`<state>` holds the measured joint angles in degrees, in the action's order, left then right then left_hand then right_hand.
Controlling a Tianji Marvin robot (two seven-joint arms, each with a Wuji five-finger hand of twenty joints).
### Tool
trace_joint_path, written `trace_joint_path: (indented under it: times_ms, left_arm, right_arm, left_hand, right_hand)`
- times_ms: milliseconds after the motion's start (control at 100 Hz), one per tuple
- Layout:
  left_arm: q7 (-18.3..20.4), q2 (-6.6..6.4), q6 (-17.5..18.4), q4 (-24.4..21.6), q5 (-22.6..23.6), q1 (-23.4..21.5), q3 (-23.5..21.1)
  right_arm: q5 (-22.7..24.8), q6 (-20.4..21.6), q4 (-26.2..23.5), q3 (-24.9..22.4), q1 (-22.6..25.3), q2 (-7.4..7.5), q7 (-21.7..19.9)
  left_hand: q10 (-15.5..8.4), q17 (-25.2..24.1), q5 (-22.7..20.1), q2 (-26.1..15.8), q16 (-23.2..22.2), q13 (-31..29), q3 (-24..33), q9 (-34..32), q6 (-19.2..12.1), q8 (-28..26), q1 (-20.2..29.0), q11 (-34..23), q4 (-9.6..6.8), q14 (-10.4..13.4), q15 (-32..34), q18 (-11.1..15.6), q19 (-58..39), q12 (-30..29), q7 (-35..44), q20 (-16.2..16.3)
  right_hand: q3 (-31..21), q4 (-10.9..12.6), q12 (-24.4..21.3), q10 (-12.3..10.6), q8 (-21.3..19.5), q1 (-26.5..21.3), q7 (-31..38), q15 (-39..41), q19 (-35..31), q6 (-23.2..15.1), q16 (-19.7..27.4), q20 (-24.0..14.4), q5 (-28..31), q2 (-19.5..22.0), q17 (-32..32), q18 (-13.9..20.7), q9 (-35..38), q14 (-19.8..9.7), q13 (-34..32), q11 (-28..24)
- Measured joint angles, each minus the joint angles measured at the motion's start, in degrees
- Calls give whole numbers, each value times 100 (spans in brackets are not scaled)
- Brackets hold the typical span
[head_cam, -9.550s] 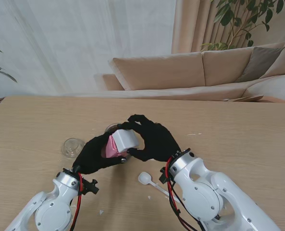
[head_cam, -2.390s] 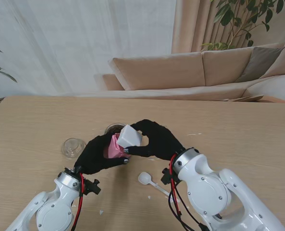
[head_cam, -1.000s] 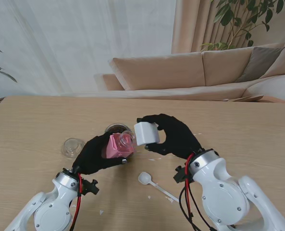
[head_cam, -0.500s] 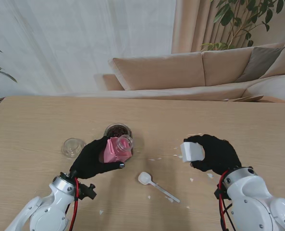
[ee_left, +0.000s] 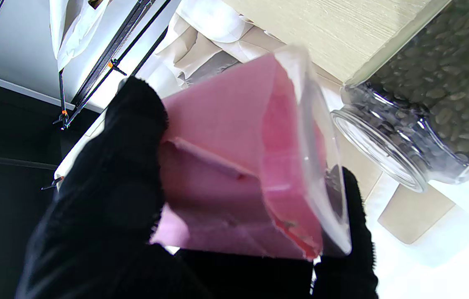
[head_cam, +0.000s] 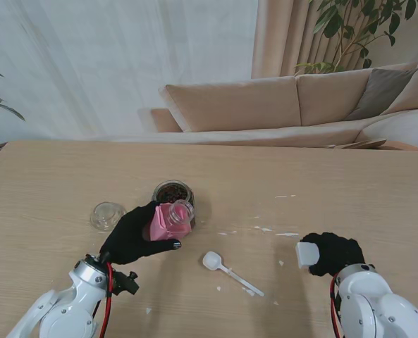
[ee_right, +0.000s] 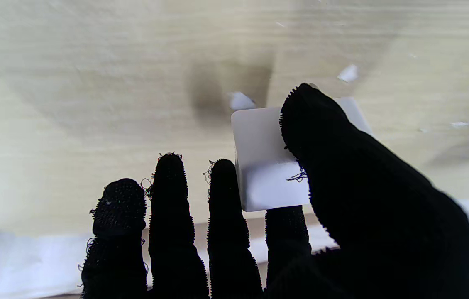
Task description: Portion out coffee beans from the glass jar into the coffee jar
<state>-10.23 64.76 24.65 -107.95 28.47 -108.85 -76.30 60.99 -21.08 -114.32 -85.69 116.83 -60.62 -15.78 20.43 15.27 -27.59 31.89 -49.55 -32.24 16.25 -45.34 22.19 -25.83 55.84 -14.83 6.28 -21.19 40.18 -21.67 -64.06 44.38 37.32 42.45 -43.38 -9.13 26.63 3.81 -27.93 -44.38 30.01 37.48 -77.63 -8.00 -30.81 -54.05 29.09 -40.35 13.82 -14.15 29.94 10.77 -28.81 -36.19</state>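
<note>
My left hand point(head_cam: 131, 238) is shut on the coffee jar point(head_cam: 170, 221), a clear jar with a pink wrap, held tilted with its open mouth toward the glass jar point(head_cam: 173, 192). The glass jar stands open just beyond it, full of dark coffee beans. The left wrist view shows the pink coffee jar point(ee_left: 238, 166) gripped by my left hand point(ee_left: 106, 199), its mouth close to the rim of the glass jar point(ee_left: 425, 104). My right hand point(head_cam: 335, 253) is shut on a white cap point(head_cam: 307, 253), low over the table at the near right. In the right wrist view my right hand point(ee_right: 342, 199) pinches the white cap point(ee_right: 267, 166) between thumb and fingers.
A white spoon point(head_cam: 230, 273) lies on the table between my two hands. A round glass lid point(head_cam: 108, 215) rests to the left of my left hand. Small white flecks point(head_cam: 275, 230) are scattered on the wood. A sofa stands beyond the far table edge.
My right hand has pulled the white cap off the pink coffee jar and carried it right and nearer to me. My left hand keeps holding the jar by the glass jar.
</note>
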Motion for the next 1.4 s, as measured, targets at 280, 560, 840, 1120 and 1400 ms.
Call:
trace_joint_path:
  times_ms: [280, 560, 840, 1120, 1400]
  left_arm:
    - [-25, 0, 12, 17, -11, 10, 4]
    - [-35, 2, 12, 24, -7, 10, -1]
    - [-52, 4, 13, 32, -9, 7, -18]
    - [-28, 12, 68, 77, -166, -38, -86]
    - [-101, 77, 794, 644, -557, -95, -252]
  right_arm:
    - [336, -155, 416, 117, -7, 18, 66]
    - [464, -211, 620, 277, -79, 33, 39]
    - [1067, -83, 441, 203, -19, 52, -751]
    - [949, 121, -17, -17, 233, 46, -602]
    - [758, 382, -458, 141, 305, 33, -93]
  left_hand:
    - [0, 0, 0, 0, 0, 0, 0, 0, 0, 0, 0, 0, 0, 0, -1, 0, 0, 0, 0, 0]
    - [0, 0, 0, 0, 0, 0, 0, 0, 0, 0, 0, 0, 0, 0, -1, 0, 0, 0, 0, 0]
    - [0, 0, 0, 0, 0, 0, 0, 0, 0, 0, 0, 0, 0, 0, -5, 1, 0, 0, 0, 0]
    - [0, 0, 0, 0, 0, 0, 0, 0, 0, -1, 0, 0, 0, 1, -5, 1, 0, 0, 0, 0]
    - [0, 0, 0, 0, 0, 0, 0, 0, 0, -38, 0, 0, 0, 6, -7, 1, 0, 0, 0, 0]
  right_hand:
    - [308, 36, 50, -121, 68, 103, 25, -2, -2, -285, 0, 61, -281, 279, -93, 133, -366, -23, 187, -81]
    - [318, 366, 1, -227, 48, 460, -388, -87, 18, -437, 0, 117, -556, 581, -391, 272, -1139, -96, 647, 54]
    - [174, 557, -905, -320, 877, 978, -1414, -623, 546, -642, 84, 118, -1986, 757, -853, 418, -1836, -108, 1306, 1683]
    - [636, 564, -816, -367, 261, 1774, -2477, -1674, 1761, -317, 615, 396, -2049, 866, -1202, 355, -1836, -205, 1492, 2419]
    - [925, 584, -659, -368, 120, 1655, -2055, -1752, 1876, -138, 620, 397, -1952, 1094, -1196, 265, -1834, -231, 1460, 1647]
